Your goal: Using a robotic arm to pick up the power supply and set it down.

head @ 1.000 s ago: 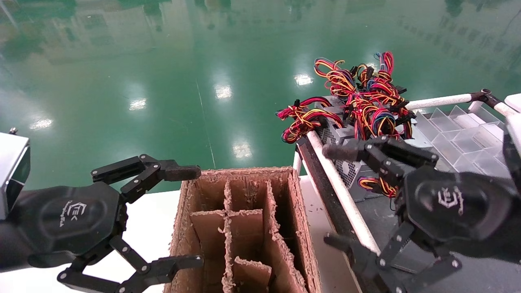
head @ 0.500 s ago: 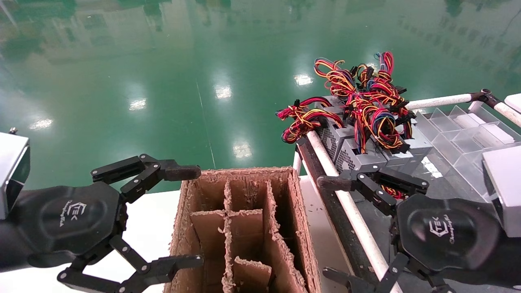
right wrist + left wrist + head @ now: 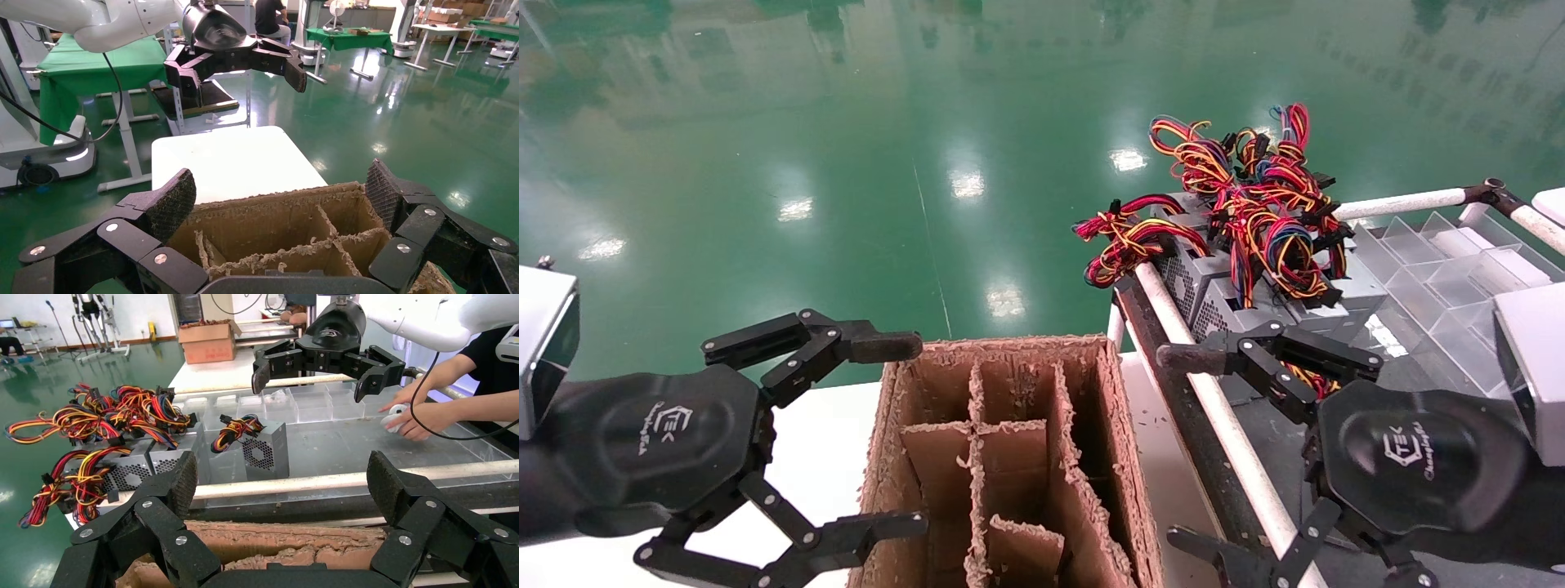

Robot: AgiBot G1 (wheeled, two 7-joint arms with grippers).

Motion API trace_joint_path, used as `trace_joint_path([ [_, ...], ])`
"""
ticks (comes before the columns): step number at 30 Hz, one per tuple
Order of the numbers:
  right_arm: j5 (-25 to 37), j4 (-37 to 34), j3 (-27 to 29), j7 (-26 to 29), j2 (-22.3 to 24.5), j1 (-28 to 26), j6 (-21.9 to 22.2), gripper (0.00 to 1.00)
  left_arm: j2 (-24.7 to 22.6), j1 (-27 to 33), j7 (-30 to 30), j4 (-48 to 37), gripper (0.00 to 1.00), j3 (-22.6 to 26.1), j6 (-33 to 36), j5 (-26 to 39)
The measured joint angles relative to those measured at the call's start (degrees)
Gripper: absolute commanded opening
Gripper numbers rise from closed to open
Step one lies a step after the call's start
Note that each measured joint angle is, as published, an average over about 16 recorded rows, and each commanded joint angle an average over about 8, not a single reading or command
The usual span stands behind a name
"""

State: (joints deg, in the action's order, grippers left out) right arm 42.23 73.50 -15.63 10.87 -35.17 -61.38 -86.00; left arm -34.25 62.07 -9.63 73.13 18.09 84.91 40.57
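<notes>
Head view: right gripper (image 3: 1185, 453) at lower right of frame, jaws spread wide, nothing between them, hovering over the black tray (image 3: 1173, 384) edge. Power supply (image 3: 1238, 314) sits in the tray just above it in frame, among other grey units under tangled wires (image 3: 1254, 204), right of centre. Left gripper (image 3: 903, 437) at lower left, also wide, beside the cardboard divider box (image 3: 1009, 457).

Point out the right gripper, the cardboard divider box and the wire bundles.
right gripper (image 3: 1230, 457), head view, open span between its fingertips.
cardboard divider box (image 3: 1001, 445), head view, top of a divider.
wire bundles (image 3: 1258, 204), head view, tangled middle.
</notes>
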Motion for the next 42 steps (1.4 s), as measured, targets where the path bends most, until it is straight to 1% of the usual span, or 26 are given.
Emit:
trace_joint_path([
  [42, -0.5, 0.1, -0.5, -0.2, 0.2, -0.2, 0.4, 1.00, 0.0, 0.0, 0.0, 0.0, 1.00, 0.0, 0.0, 0.0],
])
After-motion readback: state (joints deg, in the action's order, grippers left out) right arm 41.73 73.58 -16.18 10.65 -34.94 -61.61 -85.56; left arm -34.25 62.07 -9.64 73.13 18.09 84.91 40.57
